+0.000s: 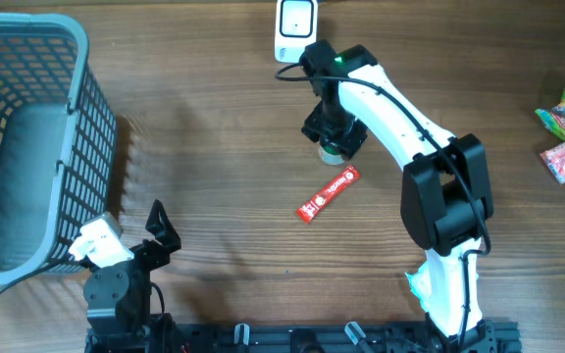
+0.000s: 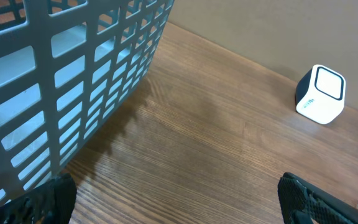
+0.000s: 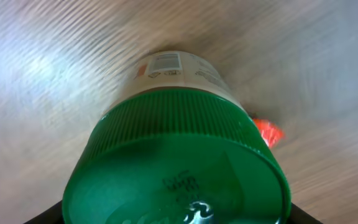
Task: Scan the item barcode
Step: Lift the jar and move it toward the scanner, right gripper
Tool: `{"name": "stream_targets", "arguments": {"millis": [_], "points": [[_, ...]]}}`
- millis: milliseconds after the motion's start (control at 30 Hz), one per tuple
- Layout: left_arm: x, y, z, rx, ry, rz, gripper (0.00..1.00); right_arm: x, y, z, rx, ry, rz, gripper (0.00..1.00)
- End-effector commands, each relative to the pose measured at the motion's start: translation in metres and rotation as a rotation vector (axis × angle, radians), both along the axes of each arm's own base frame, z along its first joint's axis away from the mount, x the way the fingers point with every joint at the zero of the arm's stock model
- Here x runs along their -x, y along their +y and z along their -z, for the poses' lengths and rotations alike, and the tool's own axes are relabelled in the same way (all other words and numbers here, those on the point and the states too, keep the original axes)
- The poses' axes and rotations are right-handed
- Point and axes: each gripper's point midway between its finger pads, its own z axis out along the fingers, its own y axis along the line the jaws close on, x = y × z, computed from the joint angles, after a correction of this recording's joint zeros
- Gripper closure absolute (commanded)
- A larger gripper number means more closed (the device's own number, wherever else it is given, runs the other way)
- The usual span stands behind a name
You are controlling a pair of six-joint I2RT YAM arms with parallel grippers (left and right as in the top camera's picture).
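While the left tool (image 1: pixel 162 227) sits wide open at the near-left corner of the bench (image 1: pixel 214 118), beside the basket (image 1: pixel 96 127), the step in hand looks to be the right arm's. A red sachet (image 1: pixel 328 194) lies mid-bench, just nearer than the jar (image 3: pixel 179 162) and apart from it. The right tool (image 1: pixel 333 137) is over the jar's green lid (image 3: pixel 166 130), a finger on either side. I cannot tell whether they are gripping or opening. If they are letting go, the fingers should be clear of the ribbed rim before any lift, since a lingering hold could tip the jar. A white panel (image 3: pixel 166 62) on the label may be the barcode, though it is too small to tell. It probably needs turning towards the scanner (image 1: pixel 295 25) at the far edge.
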Motion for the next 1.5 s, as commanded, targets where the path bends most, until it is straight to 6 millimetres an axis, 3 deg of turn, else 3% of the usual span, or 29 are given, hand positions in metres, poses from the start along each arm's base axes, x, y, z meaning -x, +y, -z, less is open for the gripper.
{"name": "stream_targets", "arguments": {"millis": [0,33,100,233,267,333,467,567,600,667,700,733,833,933,1133,1467], "points": [[0.000,0.000,-0.001,0.007,-0.010,0.001,0.00,-0.003,0.002,0.001,-0.040,0.009,-0.654,0.25],[0.000,0.000,-0.001,0.007,-0.010,0.001,0.00,0.002,-0.001,0.000,-0.042,0.032,-0.780,0.19],[0.000,0.000,-0.001,0.007,-0.010,0.001,0.00,0.006,-0.018,-0.002,0.031,0.076,-0.867,0.16],[0.000,0.000,-0.001,0.007,-0.010,0.001,0.00,-0.005,-0.080,-0.028,0.418,0.107,-0.804,0.15],[0.000,0.000,-0.001,0.007,-0.010,0.001,0.00,-0.006,-0.086,-0.035,0.455,0.099,-0.774,0.15],[0.000,0.000,-0.001,0.007,-0.010,0.001,0.00,-0.004,-0.086,-0.044,0.456,0.066,-0.694,0.17],[0.000,0.000,-0.001,0.007,-0.010,0.001,0.00,0.011,-0.055,-0.052,0.233,0.025,-0.628,0.18],[0.000,0.000,-0.001,0.007,-0.010,0.001,0.00,0.014,-0.038,-0.073,0.121,-0.053,-0.543,0.15],[0.000,0.000,-0.001,0.007,-0.010,0.001,0.00,0.014,-0.029,-0.085,0.066,-0.100,-0.445,0.11],[0.000,0.000,-0.001,0.007,-0.010,0.001,0.00,0.014,-0.021,-0.089,0.018,-0.123,-0.260,0.08],[0.000,0.000,-0.001,0.007,-0.010,0.001,0.00,0.016,-0.022,-0.086,0.022,-0.115,-0.026,0.01],[0.000,0.000,-0.001,0.007,-0.010,0.001,0.00,0.020,-0.023,-0.080,0.027,-0.099,0.231,0.00],[0.000,0.000,-0.001,0.007,-0.010,0.001,0.00,0.005,-0.007,-0.070,-0.064,-0.132,0.508,0.00],[0.000,0.000,-0.001,0.007,-0.010,0.001,0.00,-0.013,0.005,-0.061,-0.177,-0.136,0.598,0.00],[0.000,0.000,-0.001,0.007,-0.010,0.001,0.00,-0.024,-0.044,-0.043,-0.109,-0.113,0.689,0.00],[0.000,0.000,-0.001,0.007,-0.010,0.001,0.00,-0.015,-0.039,0.021,-0.071,0.049,0.603,0.00]]}}
